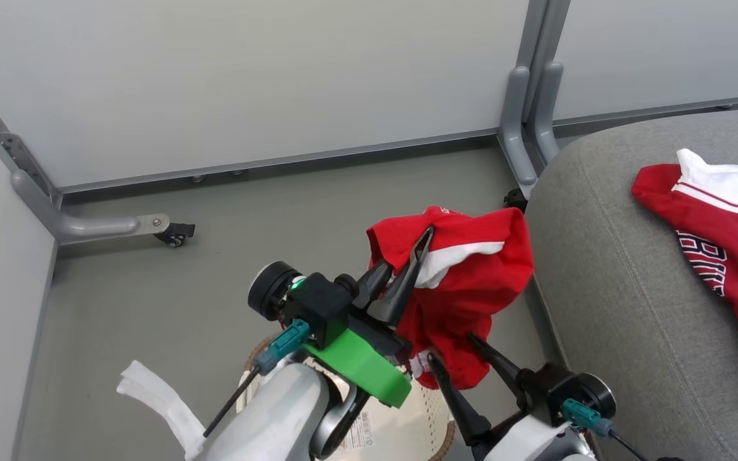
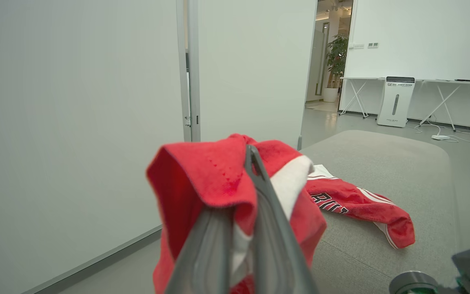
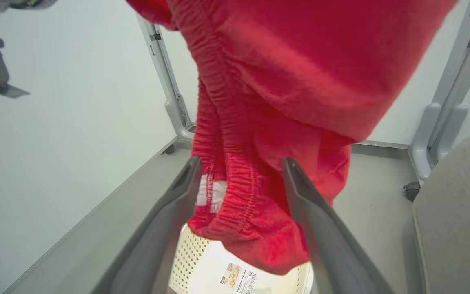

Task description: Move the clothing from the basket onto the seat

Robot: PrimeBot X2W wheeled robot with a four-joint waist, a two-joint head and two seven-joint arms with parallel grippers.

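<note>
The red garment (image 1: 465, 288), trimmed in white, hangs in the air above the basket (image 1: 430, 416) and just beside the rounded corner of the seat (image 1: 619, 301), resting on neither. The left hand (image 1: 426, 238) is pinched tight on a fold at the top of it (in the left wrist view the red cloth drapes over the left one of the two dark fingers (image 2: 267, 204), with a band of white beside them). The garment's lower end, with a gathered elastic band, droops between the two fingers of the right hand (image 1: 452, 349). These stand spread wide, one on either side of the cloth, and whether they touch it I cannot tell.

A second red garment (image 1: 715, 243), with white stripes and dark lettering, lies crumpled on the grey seat, well apart from the hanging one. The basket stands on the grey floor (image 1: 151, 301) beneath both arms, its cream perforated wall and brown rim partly hidden by them. A paper label (image 3: 235, 277) shows in its bottom. Pale partition panels (image 1: 247, 83) on grey metal feet stand behind the floor and the seat.
</note>
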